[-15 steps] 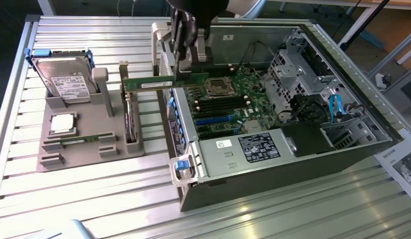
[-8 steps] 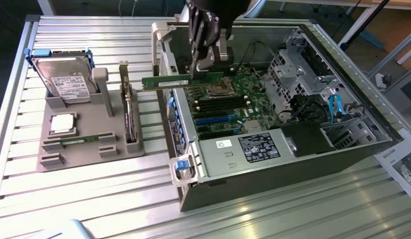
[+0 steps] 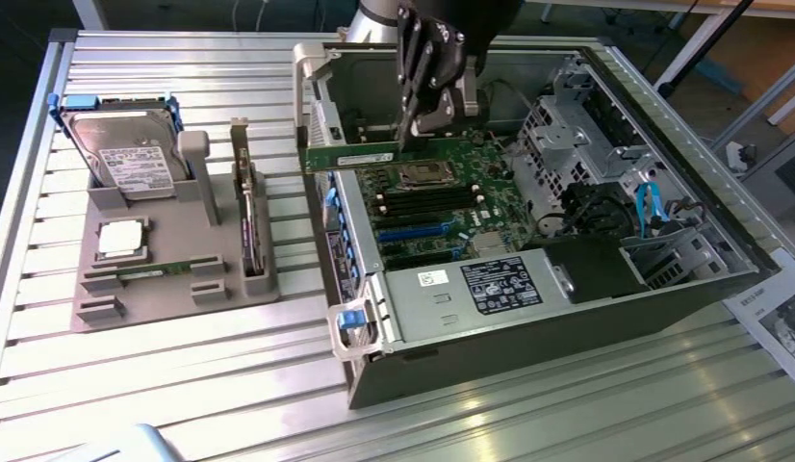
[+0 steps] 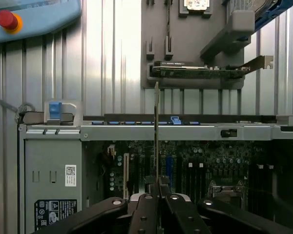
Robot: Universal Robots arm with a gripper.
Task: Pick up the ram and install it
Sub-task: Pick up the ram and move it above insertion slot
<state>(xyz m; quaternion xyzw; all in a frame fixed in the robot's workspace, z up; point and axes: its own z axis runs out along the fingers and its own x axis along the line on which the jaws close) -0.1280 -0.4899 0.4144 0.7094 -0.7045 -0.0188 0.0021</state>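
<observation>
One ram (image 3: 351, 156), edge in gripper (image 3: 413, 133), free above open case (image 3: 526, 339).

Slatted table (image 3: 179, 385); grey holder (image 3: 166, 284), computer case (image 3: 565, 337)

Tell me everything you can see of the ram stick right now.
The ram is a long, slim green circuit board with a pale patch on its face. It is held level on its long edge; from the wrist it shows edge-on as a thin strip. The claw is shut on it between its ends, and the longer part sticks out toward the exterior view's left. It hangs above the motherboard inside the open computer case, not seated in a slot.
</observation>
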